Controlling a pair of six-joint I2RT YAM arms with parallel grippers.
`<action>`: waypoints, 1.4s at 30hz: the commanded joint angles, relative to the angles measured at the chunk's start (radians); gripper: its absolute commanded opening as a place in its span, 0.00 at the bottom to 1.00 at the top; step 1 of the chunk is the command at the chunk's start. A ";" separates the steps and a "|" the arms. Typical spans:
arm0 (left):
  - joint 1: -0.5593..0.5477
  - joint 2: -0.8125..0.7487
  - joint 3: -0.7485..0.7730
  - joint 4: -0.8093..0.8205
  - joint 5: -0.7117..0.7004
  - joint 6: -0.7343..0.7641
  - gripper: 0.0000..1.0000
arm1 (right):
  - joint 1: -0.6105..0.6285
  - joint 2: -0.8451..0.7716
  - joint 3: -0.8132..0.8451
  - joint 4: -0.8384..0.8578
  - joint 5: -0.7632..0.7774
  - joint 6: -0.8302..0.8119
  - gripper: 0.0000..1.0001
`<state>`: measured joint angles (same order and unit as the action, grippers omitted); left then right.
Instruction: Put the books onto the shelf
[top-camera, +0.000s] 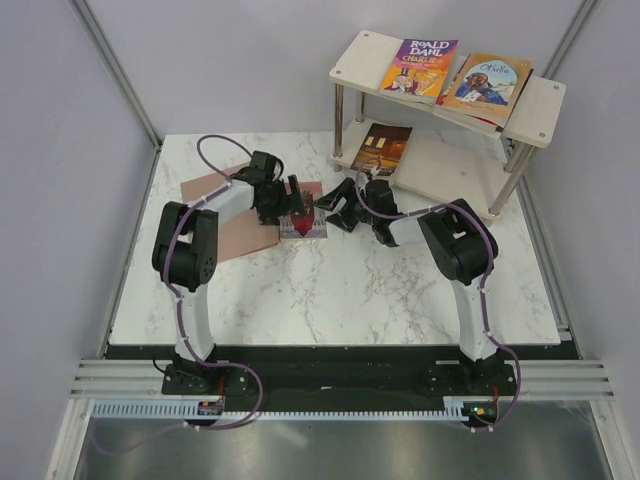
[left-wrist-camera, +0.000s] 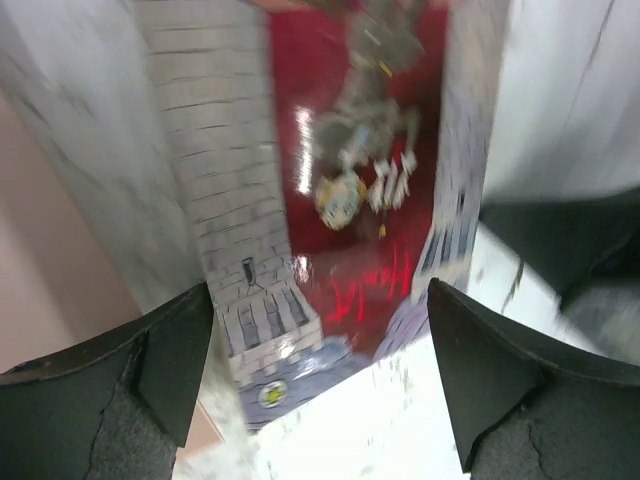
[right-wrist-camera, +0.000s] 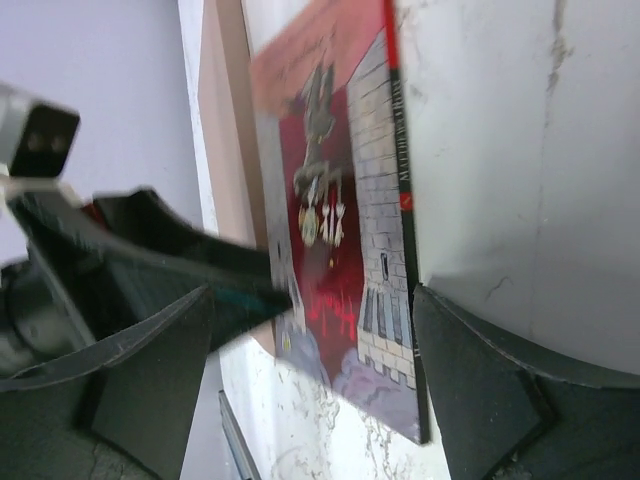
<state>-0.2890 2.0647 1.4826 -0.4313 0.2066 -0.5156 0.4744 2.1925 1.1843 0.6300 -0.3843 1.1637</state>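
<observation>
Red book (top-camera: 303, 227) (grey brick-wall cover) lies flat on the table (top-camera: 330, 290), just 11 o'clock of centre, taking 12 as away from the arm bases. Its 9 o'clock edge meets a brown board (top-camera: 235, 225); I can't tell whether they touch or overlap.

Shelf (top-camera: 545, 110) is at 1–2 o'clock, well apart from that book. The top tier has the Roald Dahl book (top-camera: 420, 66) and an orange book (top-camera: 490, 80) beside it. The lower tier has a dark brown-orange book (top-camera: 383, 148) at its 9 o'clock end.

Left gripper (top-camera: 299, 203) hangs over the red book's 9 o'clock side with jaws spread wide and nothing in them. Its wrist view shows the cover between the two fingers (left-wrist-camera: 150, 370).

Right gripper (top-camera: 338, 208) is just beside the book at 3 o'clock, jaws also spread and empty. One of its fingers (right-wrist-camera: 490, 390) is close to the spine edge. Whether either gripper touches the cover, I can't tell.

Handling guess:
- Thin paperback, so light and floppy. The cover is glossy and probably slides on the marble.
- Lying flat, it offers no edge to pinch from above.
- One arm could pin or nudge it while the other gets a finger under the spine side, the stiffest edge.
- Then pinch across the thickness near mid-spine.
- A corner grab would likely bend it or fan the pages, and a hard clench could crease the cover.
</observation>
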 joint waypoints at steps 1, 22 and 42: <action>-0.192 -0.083 -0.126 0.025 0.208 -0.086 0.90 | 0.036 -0.059 -0.005 -0.001 -0.053 -0.044 0.87; -0.478 -0.779 -0.567 0.118 -0.051 -0.101 1.00 | -0.052 -0.643 -0.243 -0.529 0.153 -0.418 0.98; -0.096 -0.164 -0.046 0.022 0.060 0.083 1.00 | -0.057 -0.559 -0.709 0.170 0.028 0.204 0.94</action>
<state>-0.3973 1.8172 1.3289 -0.3992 0.2276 -0.5014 0.3912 1.5707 0.4896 0.5621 -0.3470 1.2201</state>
